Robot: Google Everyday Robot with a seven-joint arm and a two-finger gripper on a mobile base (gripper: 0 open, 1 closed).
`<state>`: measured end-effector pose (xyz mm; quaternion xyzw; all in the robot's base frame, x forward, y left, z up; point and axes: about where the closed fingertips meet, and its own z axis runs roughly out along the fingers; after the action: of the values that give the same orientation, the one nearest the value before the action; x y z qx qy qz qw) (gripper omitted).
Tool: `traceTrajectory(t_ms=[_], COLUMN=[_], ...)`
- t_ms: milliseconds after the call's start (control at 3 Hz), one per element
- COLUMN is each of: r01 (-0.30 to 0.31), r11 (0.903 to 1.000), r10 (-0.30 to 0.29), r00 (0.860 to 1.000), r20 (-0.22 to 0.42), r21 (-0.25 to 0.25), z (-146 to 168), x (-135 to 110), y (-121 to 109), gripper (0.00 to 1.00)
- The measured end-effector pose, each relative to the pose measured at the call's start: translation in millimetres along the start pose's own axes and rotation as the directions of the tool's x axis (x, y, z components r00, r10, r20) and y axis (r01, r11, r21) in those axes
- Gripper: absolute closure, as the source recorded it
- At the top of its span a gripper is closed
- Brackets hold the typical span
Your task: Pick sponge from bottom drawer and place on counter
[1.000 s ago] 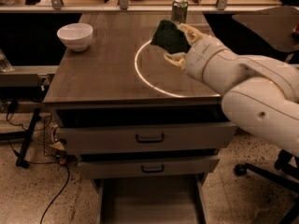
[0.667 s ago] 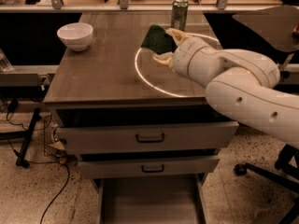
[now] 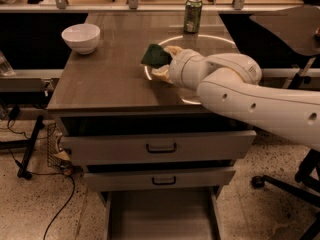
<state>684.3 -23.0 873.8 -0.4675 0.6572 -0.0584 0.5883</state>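
The sponge [image 3: 155, 55] is held in the opening gripper [image 3: 164, 62], low over the counter [image 3: 110, 79] at the left rim of the white circle [image 3: 220, 38]; whether it touches the top cannot be told. The placing step is judged to be in hand: the sponge has to be settled flat and let go. The bottom drawer [image 3: 160, 219] is pulled out. One sponge, one gripper, one can [image 3: 193, 15], one bowl [image 3: 80, 37] and three drawers are counted.

The gripper [image 3: 161, 62], over the counter [image 3: 110, 79], holds the sponge [image 3: 155, 55] and hides its right end. Behind the gripper, the arm [image 3: 260, 99] covers part of the circle [image 3: 210, 36] and runs off the edge. Far below the gripper, the bottom drawer [image 3: 160, 219] is cut off.
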Motion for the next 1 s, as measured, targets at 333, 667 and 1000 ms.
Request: traceTrajectory(t_ms=[333, 667, 1000], r01=[0.001, 0.004, 0.005], r11=[1.0000, 1.0000, 1.0000], r10=[-0.001, -0.004, -0.005], r00=[1.000, 1.000, 1.000], r20=[0.006, 0.010, 0.012], r21=[0.004, 0.004, 0.006], z=[-2.0, -2.4, -3.5], x=[-3.7, -6.8, -9.0], y=[-1.5, -1.7, -2.7], gripper=[0.52, 0.20, 0.00])
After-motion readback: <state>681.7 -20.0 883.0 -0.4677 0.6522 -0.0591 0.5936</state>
